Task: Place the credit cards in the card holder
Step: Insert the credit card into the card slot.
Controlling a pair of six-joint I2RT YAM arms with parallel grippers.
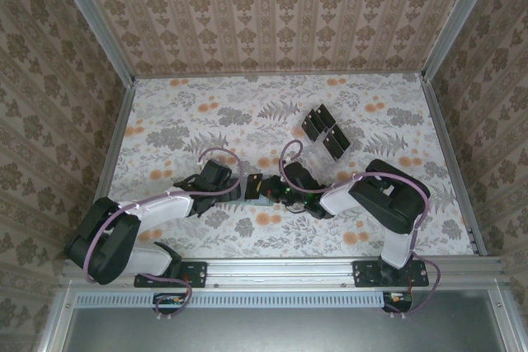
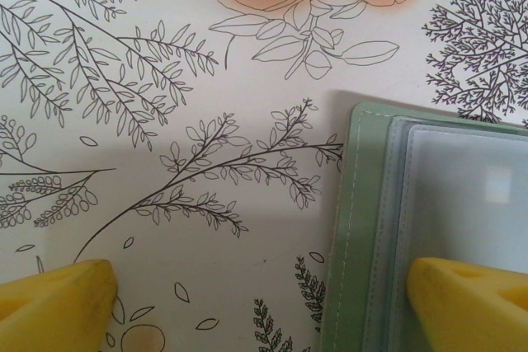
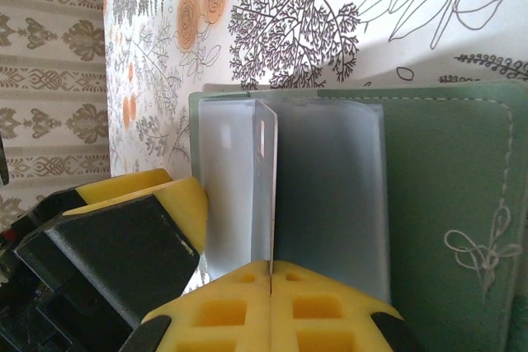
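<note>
The sage-green card holder (image 3: 445, 187) lies open on the flowered table, between the two arms (image 1: 252, 188). My right gripper (image 3: 271, 274) is shut on a black card, which stands up edge-on at the holder's clear plastic sleeves. My left gripper (image 2: 260, 302) is open wide over the holder's left edge (image 2: 356, 228). One of its yellow fingertips (image 2: 466, 302) sits over the clear sleeves, the other over bare table. In the top view both grippers meet at the holder, the left (image 1: 239, 187) and the right (image 1: 277, 190). The other black credit cards (image 1: 326, 131) sit in two short rows behind the right arm.
Patterned walls enclose the table on three sides, with metal posts at the corners (image 1: 132, 80). The cards' rows stand slanted just beyond the right arm's wrist. The left arm's black and yellow finger (image 3: 140, 220) crowds the holder's left side.
</note>
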